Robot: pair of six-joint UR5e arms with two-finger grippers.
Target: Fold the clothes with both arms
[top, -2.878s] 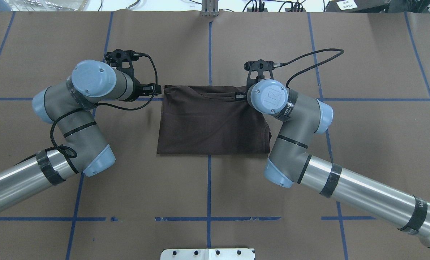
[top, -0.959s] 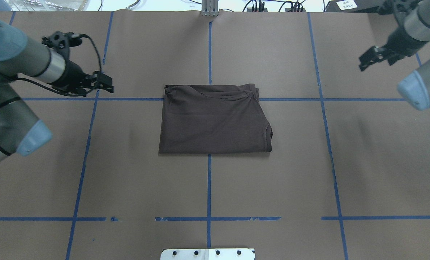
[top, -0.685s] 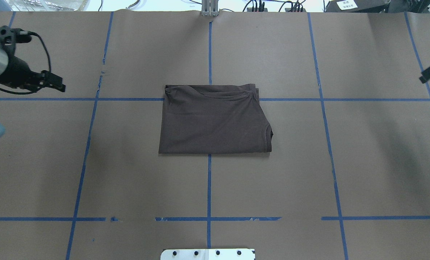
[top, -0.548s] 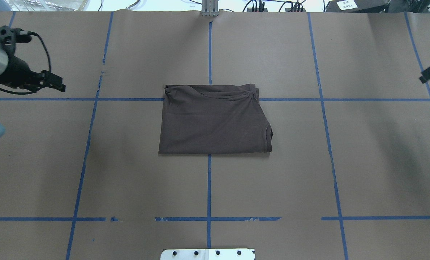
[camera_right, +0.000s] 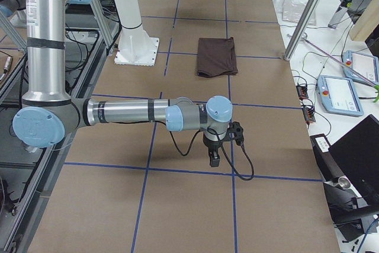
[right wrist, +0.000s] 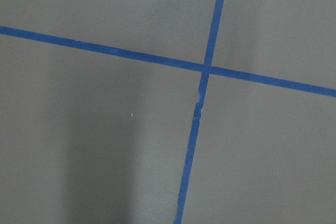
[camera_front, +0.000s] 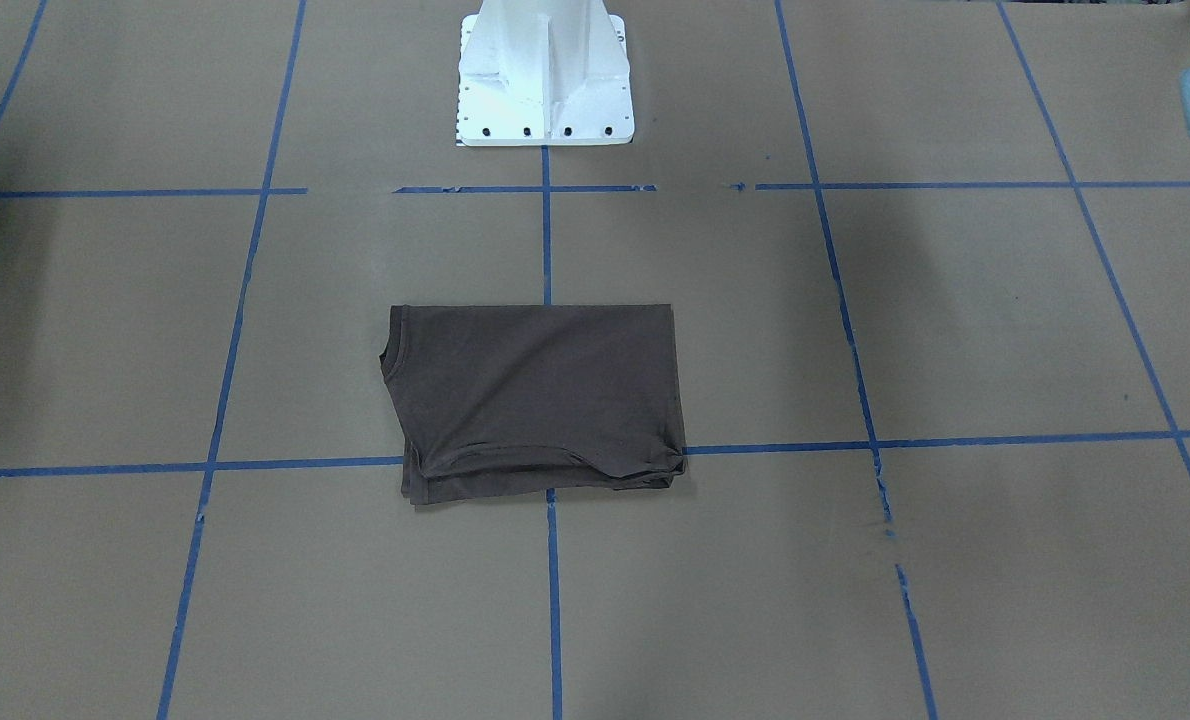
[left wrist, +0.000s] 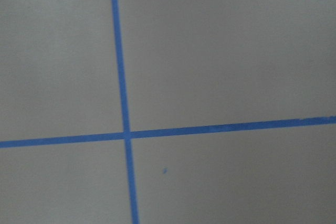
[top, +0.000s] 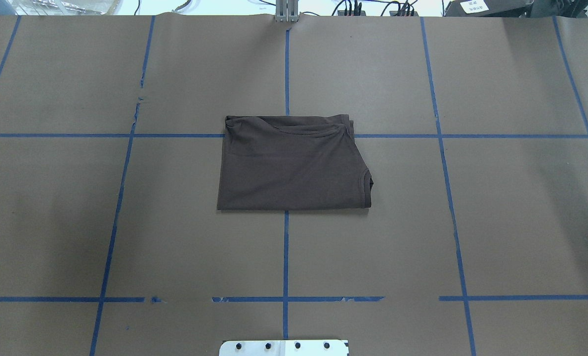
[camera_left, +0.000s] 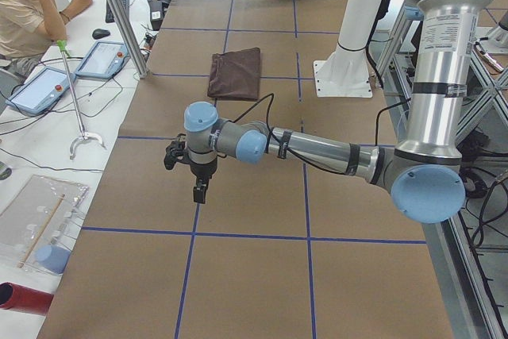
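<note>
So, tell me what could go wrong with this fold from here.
1. The T-shirt has bunched, uneven layers along its far edge; they may slide apart if it is lifted.
2. A curved hem pokes out at the near corner on the robot's right, so a further fold would likely come out skewed.
3. The left pincer and right pincer hang pointing down over the table; a sweep back in could snag the T-shirt.

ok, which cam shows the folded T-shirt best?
Overhead exterior: the T-shirt sits mid-frame, large, unobstructed, fold edges clear. Front-facing is nearly as good. Both side views show it small and far. Wrist cameras miss it.
</note>
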